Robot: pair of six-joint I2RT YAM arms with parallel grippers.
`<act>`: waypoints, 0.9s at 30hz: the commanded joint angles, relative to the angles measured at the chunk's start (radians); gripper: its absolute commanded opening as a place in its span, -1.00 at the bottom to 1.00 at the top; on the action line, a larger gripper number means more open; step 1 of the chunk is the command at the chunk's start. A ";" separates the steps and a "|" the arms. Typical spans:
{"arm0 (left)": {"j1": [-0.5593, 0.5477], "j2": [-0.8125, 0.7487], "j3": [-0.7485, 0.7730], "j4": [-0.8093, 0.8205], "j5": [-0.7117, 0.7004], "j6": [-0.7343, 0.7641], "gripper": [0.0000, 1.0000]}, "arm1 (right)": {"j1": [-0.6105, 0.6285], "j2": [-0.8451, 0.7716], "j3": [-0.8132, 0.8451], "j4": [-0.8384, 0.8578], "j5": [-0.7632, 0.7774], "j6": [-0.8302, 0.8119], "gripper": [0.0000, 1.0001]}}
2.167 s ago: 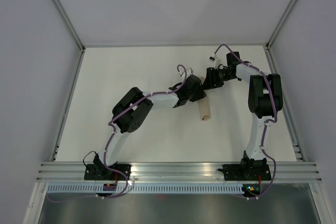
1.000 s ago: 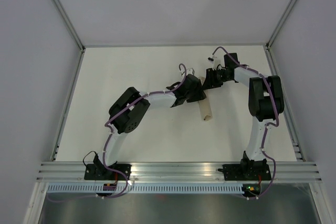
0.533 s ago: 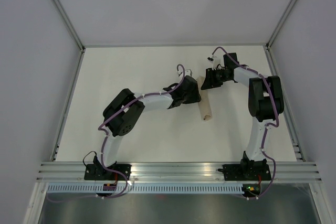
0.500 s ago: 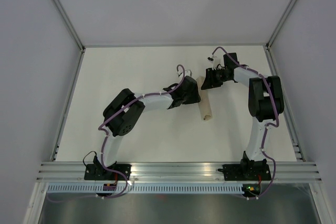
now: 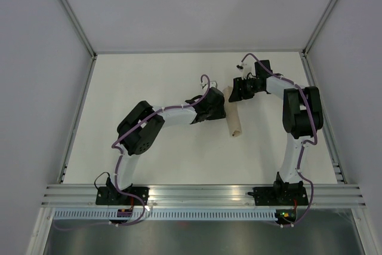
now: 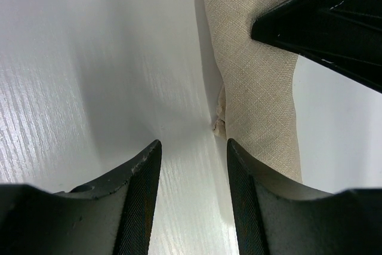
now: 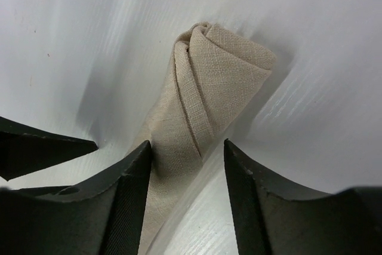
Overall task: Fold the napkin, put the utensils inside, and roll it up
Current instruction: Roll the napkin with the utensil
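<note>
The napkin [image 5: 234, 120] lies on the white table as a tight beige roll, its long axis running front to back. Its spiral far end [image 7: 209, 88] faces the right wrist camera. My right gripper [image 5: 235, 92] stands open over that far end. The roll lies partly between the right gripper's [image 7: 186, 144] fingers, touching the left finger, with a gap to the right finger. My left gripper [image 5: 221, 107] is open just left of the roll, and only bare table shows between its [image 6: 193, 143] fingers. The roll's side [image 6: 256, 88] passes by its right finger. The utensils are hidden.
The white table [image 5: 149, 88] is fenced by grey walls and metal rails on the left, right and far sides. A black finger of the right gripper [image 6: 334, 22] reaches into the left wrist view over the roll. Both arm bases sit on the near rail [image 5: 203, 195].
The right jaws have narrowed slightly around the roll's far end. The left gripper has drawn a little to the left, away from the roll. The roll has stayed where it was.
</note>
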 commanded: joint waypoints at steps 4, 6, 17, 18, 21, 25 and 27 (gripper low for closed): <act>-0.004 0.025 0.052 -0.052 -0.010 0.057 0.06 | -0.005 -0.072 0.043 -0.023 -0.086 -0.028 0.26; -0.002 0.026 0.060 -0.054 -0.008 0.061 0.06 | -0.005 -0.082 0.060 -0.031 -0.112 -0.028 0.31; 0.019 -0.079 0.043 -0.058 -0.010 0.106 0.08 | -0.041 -0.174 0.121 -0.003 -0.174 0.057 0.38; 0.028 -0.121 0.030 -0.060 -0.010 0.113 0.08 | -0.048 -0.196 0.126 -0.002 -0.165 0.063 0.38; 0.044 -0.228 -0.006 -0.079 -0.010 0.145 0.09 | -0.119 -0.255 0.117 0.017 -0.152 0.103 0.39; 0.057 -0.396 -0.095 -0.110 -0.027 0.193 0.11 | -0.209 -0.369 0.074 0.001 -0.140 0.094 0.45; 0.071 -0.467 -0.139 -0.156 -0.033 0.231 0.14 | -0.273 -0.453 0.033 -0.005 -0.125 0.071 0.48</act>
